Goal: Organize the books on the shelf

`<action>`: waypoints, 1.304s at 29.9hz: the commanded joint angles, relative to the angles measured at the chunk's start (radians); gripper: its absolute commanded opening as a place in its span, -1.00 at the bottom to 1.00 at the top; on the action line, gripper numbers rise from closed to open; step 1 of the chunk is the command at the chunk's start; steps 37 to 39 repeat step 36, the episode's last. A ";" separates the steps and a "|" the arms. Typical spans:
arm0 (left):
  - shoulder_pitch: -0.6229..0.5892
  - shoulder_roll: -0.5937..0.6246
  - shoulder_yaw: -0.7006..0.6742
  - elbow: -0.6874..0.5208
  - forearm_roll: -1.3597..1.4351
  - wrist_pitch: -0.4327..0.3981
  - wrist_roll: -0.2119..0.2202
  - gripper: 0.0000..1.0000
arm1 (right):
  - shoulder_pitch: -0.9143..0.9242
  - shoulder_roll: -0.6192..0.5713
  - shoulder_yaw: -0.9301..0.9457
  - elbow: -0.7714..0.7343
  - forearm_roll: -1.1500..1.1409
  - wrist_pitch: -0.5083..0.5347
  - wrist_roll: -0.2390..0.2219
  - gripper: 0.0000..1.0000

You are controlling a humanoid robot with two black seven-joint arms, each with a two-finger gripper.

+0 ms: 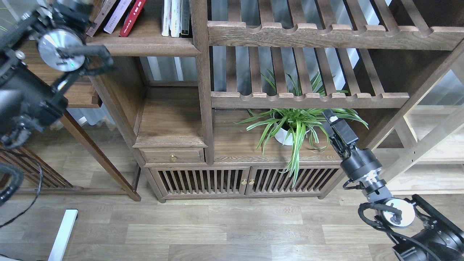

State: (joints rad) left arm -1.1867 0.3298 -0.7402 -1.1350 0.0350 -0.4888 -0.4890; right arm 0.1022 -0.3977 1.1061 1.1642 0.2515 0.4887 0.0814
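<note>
Wooden shelf bears three leaning books; right claw looks clenched, left claw's state unclear.

I count three leaning books on the shelf, with three thin upright volumes beside them. Below I see one potted plant, one drawer, two slatted cabinet doors and two slatted racks.

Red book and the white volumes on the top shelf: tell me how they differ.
The red book leans right, away from the paler books beside it; the white volumes stand upright against the post. The red book sits towards the shelf's left; the white volumes sit at its right end. Both rest on that shelf, with tops cut off by the frame.
</note>
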 commanded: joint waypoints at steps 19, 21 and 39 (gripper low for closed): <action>0.331 -0.173 0.041 -0.164 0.175 0.000 0.277 0.98 | 0.125 0.011 0.038 0.052 0.006 0.000 0.003 0.72; 0.331 -0.186 0.041 -0.163 0.175 0.000 0.300 0.98 | 0.132 0.017 0.038 0.052 0.006 0.000 0.003 0.72; 0.334 -0.198 0.056 -0.163 0.174 0.000 0.305 0.98 | 0.129 0.033 0.035 0.075 0.006 0.000 0.003 0.71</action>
